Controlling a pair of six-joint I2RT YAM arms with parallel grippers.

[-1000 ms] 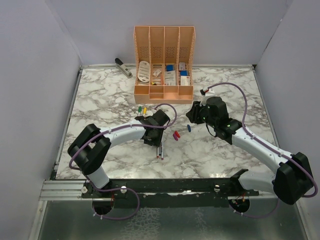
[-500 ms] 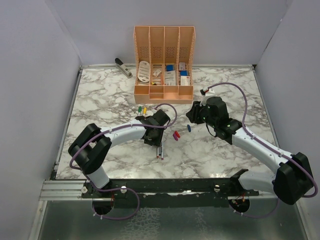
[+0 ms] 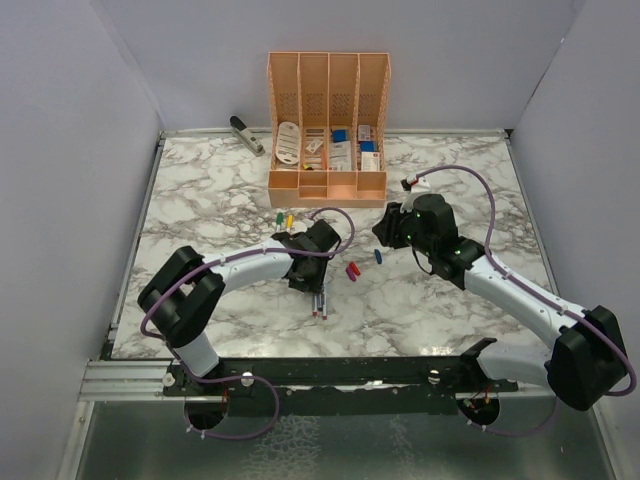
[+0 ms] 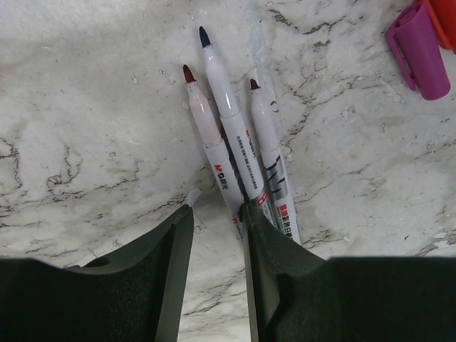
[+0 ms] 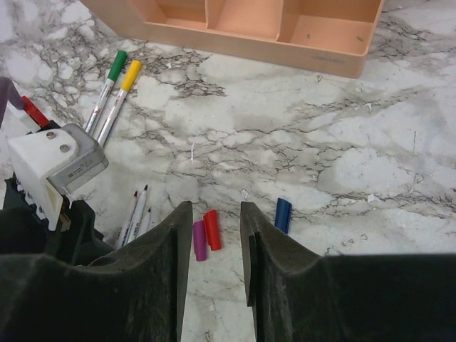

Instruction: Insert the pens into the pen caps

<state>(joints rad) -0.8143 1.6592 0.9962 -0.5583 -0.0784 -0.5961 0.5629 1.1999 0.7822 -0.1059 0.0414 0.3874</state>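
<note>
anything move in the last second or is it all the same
Nothing visibly changed. The left gripper stays open by the three uncapped pens, the right gripper open above the purple cap and red cap; the blue cap and the two capped pens lie where they were.

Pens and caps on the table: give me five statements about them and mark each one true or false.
1. Three uncapped pens lie side by side by the left gripper. True.
2. The purple cap is fitted on a pen. False: it lies loose beside the red cap.
3. Two pens wear caps, a green cap and a yellow cap. True.
4. The blue cap lies inside the organiser. False: it lies on the table, apart from the organiser.
5. The right gripper holds a pen. False: its jaws stand apart with nothing between them.
</note>
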